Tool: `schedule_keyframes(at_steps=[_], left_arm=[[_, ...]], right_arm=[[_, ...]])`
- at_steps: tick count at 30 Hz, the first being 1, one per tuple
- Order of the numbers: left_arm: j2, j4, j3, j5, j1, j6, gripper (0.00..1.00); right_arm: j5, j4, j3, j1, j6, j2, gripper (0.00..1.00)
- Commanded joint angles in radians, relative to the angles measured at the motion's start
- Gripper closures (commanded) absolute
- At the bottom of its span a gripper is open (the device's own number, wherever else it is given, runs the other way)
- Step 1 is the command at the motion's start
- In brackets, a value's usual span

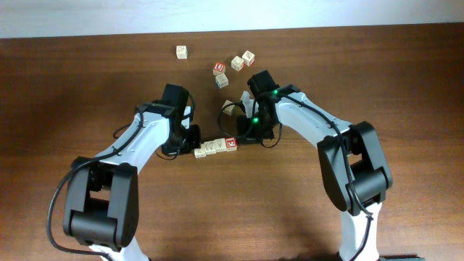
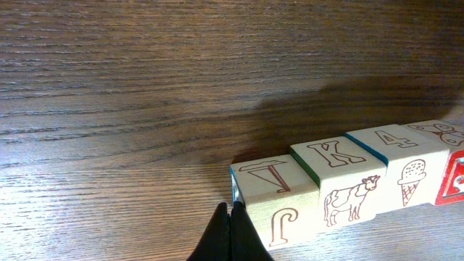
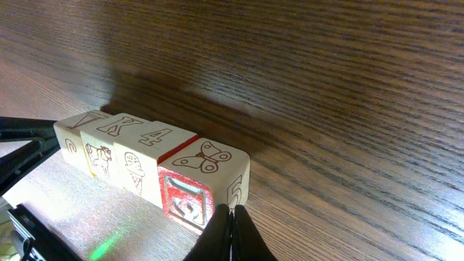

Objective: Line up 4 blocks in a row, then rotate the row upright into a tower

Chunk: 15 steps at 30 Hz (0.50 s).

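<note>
Four pale-wood blocks lie touching in one row between my two grippers. From the left they are the V/J block [image 2: 275, 194] [image 1: 199, 153], the K/cow block [image 2: 337, 174] [image 3: 109, 139], the 4/ice-cream block [image 2: 402, 156] [image 3: 148, 156] and the butterfly block [image 3: 206, 170] [image 1: 231, 143] with a red side face. My left gripper [image 2: 230, 217] [image 1: 192, 151] is shut and empty, its tips against the row's left end. At the row's right end my right gripper [image 3: 230, 215] [image 1: 241, 141] is also shut and empty, touching the "5" face of the butterfly block.
Several loose blocks lie at the far side: one alone [image 1: 181, 51], a cluster [image 1: 237, 63] with a red-topped cube [image 1: 220, 69], and another block [image 1: 229, 106] partly hidden by the right arm. The table's far edge [image 1: 232, 32] runs behind them.
</note>
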Motion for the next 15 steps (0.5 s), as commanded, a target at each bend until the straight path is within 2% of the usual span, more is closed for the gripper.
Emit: schedule_keyframes(at_steps=[1,15], left_arm=[[0.006,0.0,0.013,0.011,-0.004,-0.011,1.0],[0.006,0.008,0.01,0.011,-0.004,-0.011,1.0]], right_arm=[[0.009,0.003,0.017,0.007,0.004,0.019,0.96],[-0.077,0.016,0.017,0.013,-0.047,0.019,0.95]])
